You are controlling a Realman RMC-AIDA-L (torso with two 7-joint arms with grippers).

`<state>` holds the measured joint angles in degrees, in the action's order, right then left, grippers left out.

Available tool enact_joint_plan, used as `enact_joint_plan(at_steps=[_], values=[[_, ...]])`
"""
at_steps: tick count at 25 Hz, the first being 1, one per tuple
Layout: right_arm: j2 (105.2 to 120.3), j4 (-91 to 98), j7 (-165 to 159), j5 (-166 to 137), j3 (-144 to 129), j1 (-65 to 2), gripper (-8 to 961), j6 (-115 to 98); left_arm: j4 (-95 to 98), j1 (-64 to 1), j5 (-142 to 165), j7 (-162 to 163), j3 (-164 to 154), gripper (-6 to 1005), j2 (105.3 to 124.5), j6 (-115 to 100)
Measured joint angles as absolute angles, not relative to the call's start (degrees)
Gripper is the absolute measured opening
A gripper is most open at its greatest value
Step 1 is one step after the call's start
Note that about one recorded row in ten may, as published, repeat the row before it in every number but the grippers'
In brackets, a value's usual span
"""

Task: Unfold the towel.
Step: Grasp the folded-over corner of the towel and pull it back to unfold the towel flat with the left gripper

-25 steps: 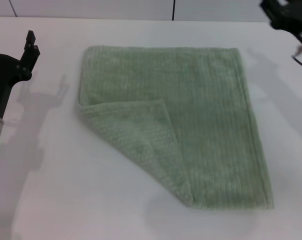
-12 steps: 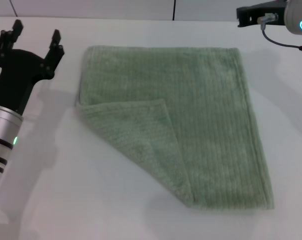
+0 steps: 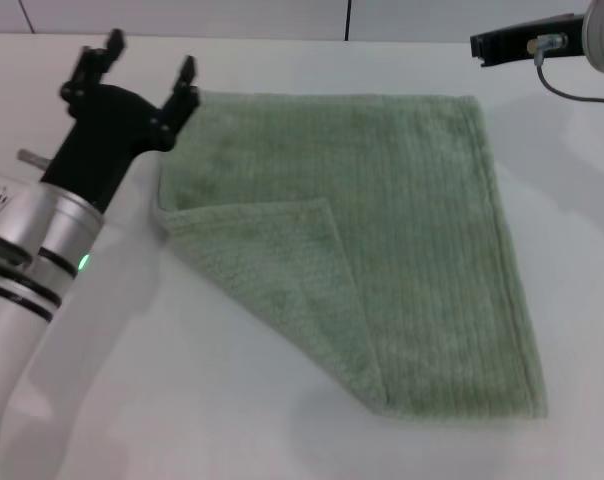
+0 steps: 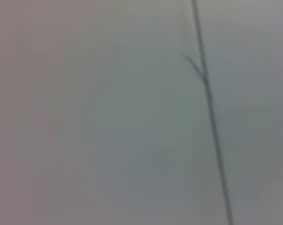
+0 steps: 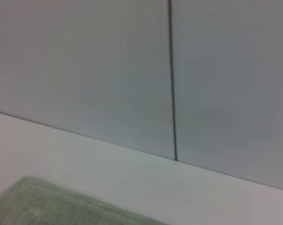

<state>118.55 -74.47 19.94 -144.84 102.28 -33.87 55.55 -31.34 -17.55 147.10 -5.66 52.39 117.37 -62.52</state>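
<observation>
A white desk (image 3: 182, 400) fills the head view, backed along its far edge by a pale wall (image 3: 182, 15) with dark vertical panel seams. The towel (image 3: 402, 250) lies flat on the desk, its far hem running near the far edge and its body reaching down toward the near right corner. Its near left corner is folded over onto the cloth, forming a triangular flap (image 3: 272, 270) whose tip points toward the middle of the towel. The towel and its fold lie exactly as they did a second ago.

The left gripper (image 3: 147, 72) has changed most. A second ago it sat at the desk's left edge, well clear of the cloth; it has since swung inward and toward the far edge, and now hovers at the towel's far left corner with its two black fingers spread apart and nothing between them. One fingertip (image 3: 187, 70) overlaps the towel's far hem; it does not touch it.

The right arm (image 3: 527, 40) stays raised over the far right corner, having shifted slightly since half a second ago. Whether its gripper is released or clenched cannot be told. The right wrist view shows a towel corner (image 5: 52, 204).
</observation>
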Motion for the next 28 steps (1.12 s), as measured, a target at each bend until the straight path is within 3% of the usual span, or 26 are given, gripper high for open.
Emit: enact_joint_plan(at_steps=[6, 17, 22, 25, 28], values=[[118.69, -73.6, 21.4, -144.8, 102.6, -33.1, -1, 54.8, -47.6, -14.8, 154.2, -5.9, 57.5, 783, 114.72, -41.7], [118.87, -72.2, 25.5, -143.8, 106.6, -31.9, -1, 51.8, -83.5, -6.7, 165.3, -7.0, 65.9, 782, 112.09, 2.1], [118.62, -68.6, 21.9, -144.3, 107.5, -34.1, -1, 52.4, -93.7, -6.7, 165.1, -13.7, 67.6, 782, 113.56, 21.4], [118.02, -66.4, 17.2, -148.0, 108.8, -38.3, -1, 57.1, -98.5, -8.7, 165.0, -17.5, 71.0, 783, 117.52, 36.1], [117.70, -64.7, 16.1, -150.0, 109.6, -40.7, -2, 59.2, -99.8, -9.6, 164.4, -18.3, 71.5, 783, 118.35, 39.5]])
